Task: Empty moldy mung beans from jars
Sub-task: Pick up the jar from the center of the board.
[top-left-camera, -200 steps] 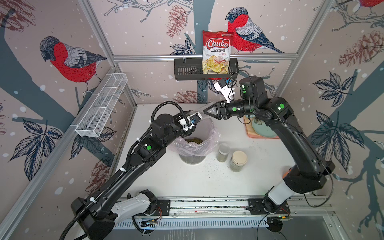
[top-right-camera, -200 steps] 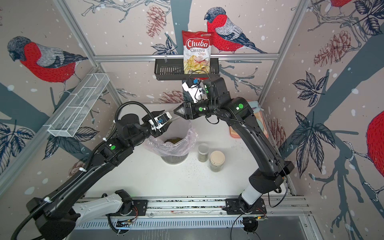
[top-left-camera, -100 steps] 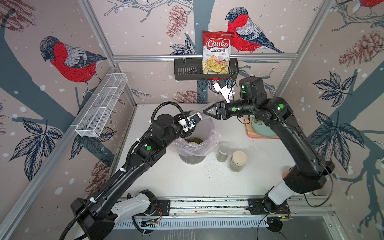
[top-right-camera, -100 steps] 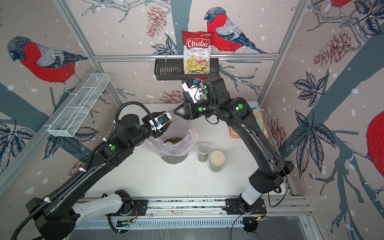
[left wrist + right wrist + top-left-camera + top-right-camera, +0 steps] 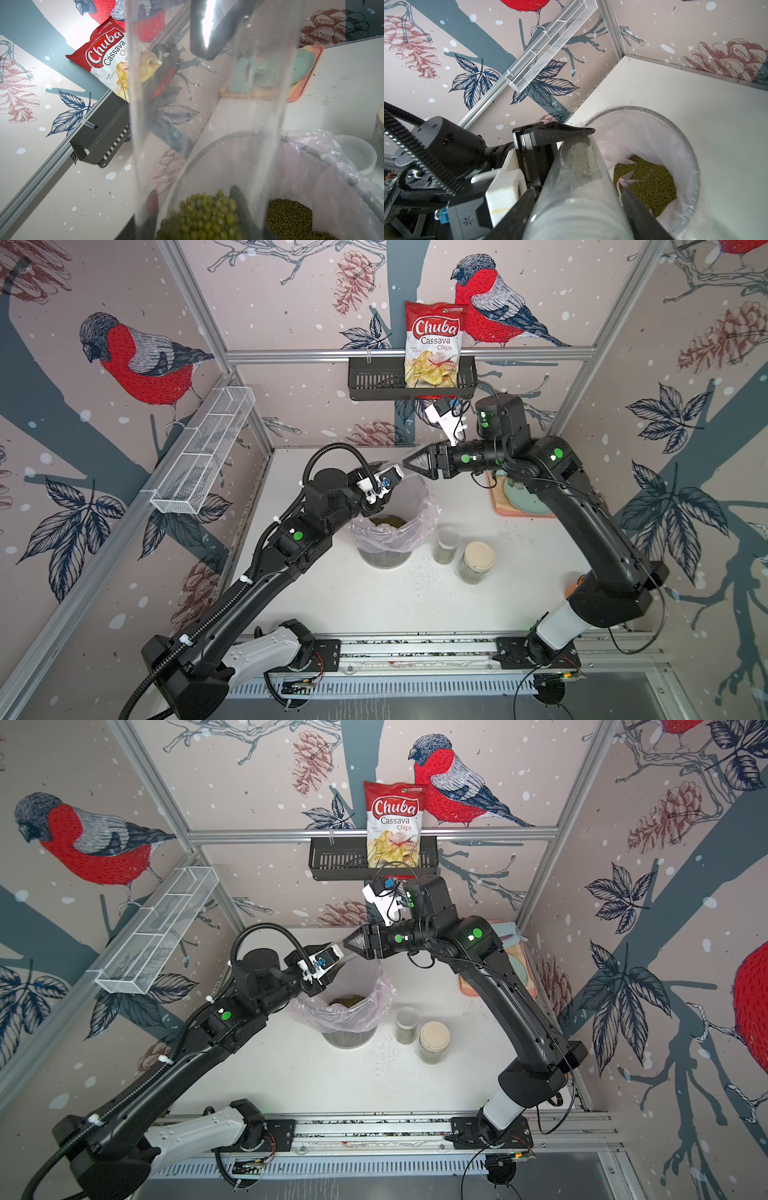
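in both top views the tube (image 5: 399, 467) (image 5: 347, 956) is held off the tabletop (image 5: 415, 605), above the back rim of the lined bin (image 5: 384, 559). the bin stands near the middle, a little toward the left edge. the left arm (image 5: 299, 539) and right arm (image 5: 582, 506) meet at the tube. the right arm has shifted slightly left from a second ago; the left arm has not. mung beans (image 5: 388, 520) lie in the bin. the short jar (image 5: 446, 545) and the lidded jar (image 5: 478, 562) stand just right of it, as before, with stray beans (image 5: 415, 570) on the tabletop between.

in the left wrist view the tube (image 5: 207, 124) runs away from the camera. green beans (image 5: 203, 216) are heaped at its near end, and the bin's beans (image 5: 288, 216) lie beyond.

in the right wrist view the left jaws are closed on the tube (image 5: 577, 187) at its bean-filled end (image 5: 583, 162). the right jaws stand apart on either side of the tube's ribbed end. i cannot tell whether they press it. the bin's beans (image 5: 650, 182) lie below.
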You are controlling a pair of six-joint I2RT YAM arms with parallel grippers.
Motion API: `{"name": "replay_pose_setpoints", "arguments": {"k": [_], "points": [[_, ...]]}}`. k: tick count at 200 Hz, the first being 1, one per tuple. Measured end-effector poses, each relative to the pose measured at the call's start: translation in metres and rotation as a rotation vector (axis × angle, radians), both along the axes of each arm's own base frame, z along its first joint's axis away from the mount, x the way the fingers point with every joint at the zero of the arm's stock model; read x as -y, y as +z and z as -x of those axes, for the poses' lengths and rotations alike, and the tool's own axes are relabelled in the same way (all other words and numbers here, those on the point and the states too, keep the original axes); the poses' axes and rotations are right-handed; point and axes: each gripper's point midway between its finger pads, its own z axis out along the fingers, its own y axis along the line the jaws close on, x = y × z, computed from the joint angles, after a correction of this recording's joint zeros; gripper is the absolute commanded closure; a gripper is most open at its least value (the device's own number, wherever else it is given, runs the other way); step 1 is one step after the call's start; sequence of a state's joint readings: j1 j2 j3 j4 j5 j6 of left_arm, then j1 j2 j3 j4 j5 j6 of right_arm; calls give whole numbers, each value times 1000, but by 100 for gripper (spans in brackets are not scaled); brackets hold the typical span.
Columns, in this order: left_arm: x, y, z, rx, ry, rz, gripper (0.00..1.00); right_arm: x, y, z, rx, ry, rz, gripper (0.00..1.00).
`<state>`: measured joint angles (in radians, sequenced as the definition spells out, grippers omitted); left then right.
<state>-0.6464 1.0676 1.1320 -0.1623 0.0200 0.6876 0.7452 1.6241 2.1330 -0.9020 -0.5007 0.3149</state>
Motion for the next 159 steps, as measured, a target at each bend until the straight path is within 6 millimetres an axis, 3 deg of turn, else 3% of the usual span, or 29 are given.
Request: {"name": "replay_pose_setpoints", "arguments": {"k": [159], "points": [[-2, -4, -4, 5, 28, -3, 65, 2, 12, 4, 34, -21, -12, 17]]}}
